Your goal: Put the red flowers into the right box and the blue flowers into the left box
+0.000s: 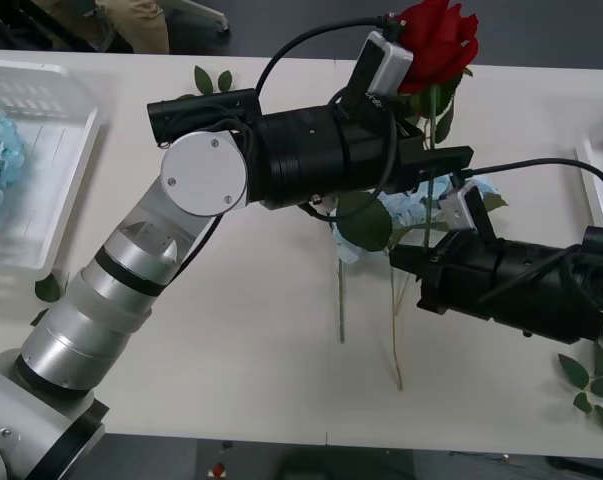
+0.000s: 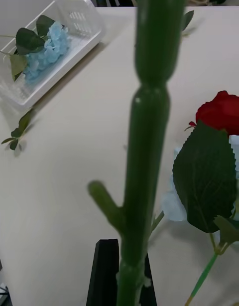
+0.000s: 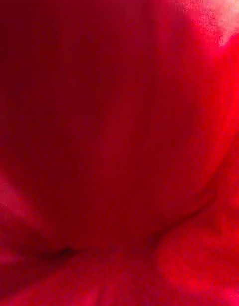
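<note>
A pale tabletop is carrying 2 arms over a heap of flowers. The left gripper is at the head of a red rose, whose stem is running upright; I cannot tell that gripper's opening. The right gripper is holding the stem, nearer the right box.

Even light (close rose blurred)
</note>
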Motion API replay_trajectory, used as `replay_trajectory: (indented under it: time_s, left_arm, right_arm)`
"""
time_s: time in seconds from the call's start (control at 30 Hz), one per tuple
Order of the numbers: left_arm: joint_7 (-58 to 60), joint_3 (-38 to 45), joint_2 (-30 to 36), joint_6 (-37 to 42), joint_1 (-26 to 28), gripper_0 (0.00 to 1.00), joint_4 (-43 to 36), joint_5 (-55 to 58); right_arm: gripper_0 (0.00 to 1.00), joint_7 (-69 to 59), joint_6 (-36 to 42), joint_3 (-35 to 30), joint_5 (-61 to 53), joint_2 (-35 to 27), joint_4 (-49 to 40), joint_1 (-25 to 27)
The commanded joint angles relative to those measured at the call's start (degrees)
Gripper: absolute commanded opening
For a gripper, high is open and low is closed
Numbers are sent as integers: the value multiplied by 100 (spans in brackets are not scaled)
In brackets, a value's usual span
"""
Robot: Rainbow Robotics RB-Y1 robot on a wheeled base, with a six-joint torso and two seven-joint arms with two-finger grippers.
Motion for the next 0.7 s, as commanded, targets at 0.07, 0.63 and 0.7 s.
replay_trajectory:
  time_s: [0.07,0.63,0.7]
  left_arm:
    - [-119,-95,-30,11,-147,100,-198,55]
    - [-128,46,954,-428,-156,100,-189,1400]
    - [-93,37,1288,-393,-147,100,-75,1830]
  right_arm:
    - [0,-161,-37,-310,-84,-294,-123,155]
    - [0,-196,-46,-1699,-752,-488,-123,1342]
    - [0,-266,-98,-1945,-769,-488,-88,1517]
